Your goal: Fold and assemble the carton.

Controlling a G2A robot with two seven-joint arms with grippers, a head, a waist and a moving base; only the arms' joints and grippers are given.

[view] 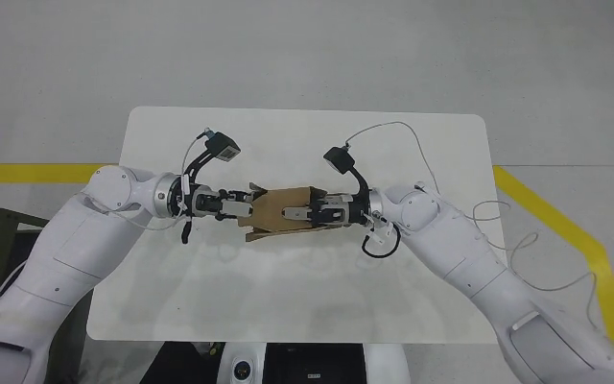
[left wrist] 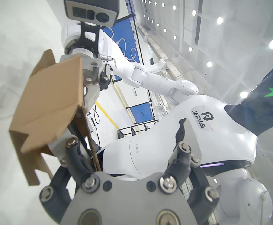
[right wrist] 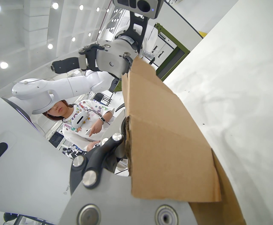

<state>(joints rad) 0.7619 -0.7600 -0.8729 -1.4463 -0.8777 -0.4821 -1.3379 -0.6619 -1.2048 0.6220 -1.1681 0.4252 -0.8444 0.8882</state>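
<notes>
Top view: the carton [view: 280, 213] is over the worktop's [view: 403, 288] middle, its long axis running 9 to 3 o'clock. The left gripper [view: 238, 204] is at its 9 o'clock end and the right gripper [view: 317, 213] at 3.

Left wrist view: the left fingers [left wrist: 181, 147] are spread wide, one just beside a carton panel.

Right wrist view: the right gripper clamps a carton wall.

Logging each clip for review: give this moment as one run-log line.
carton: partly folded, over table | right claw: shut on carton | left claw: open at carton's other end

White table [view: 288, 125], grey floor [view: 288, 48], yellow line [view: 38, 173], ceiling lights [left wrist: 219, 20].
</notes>
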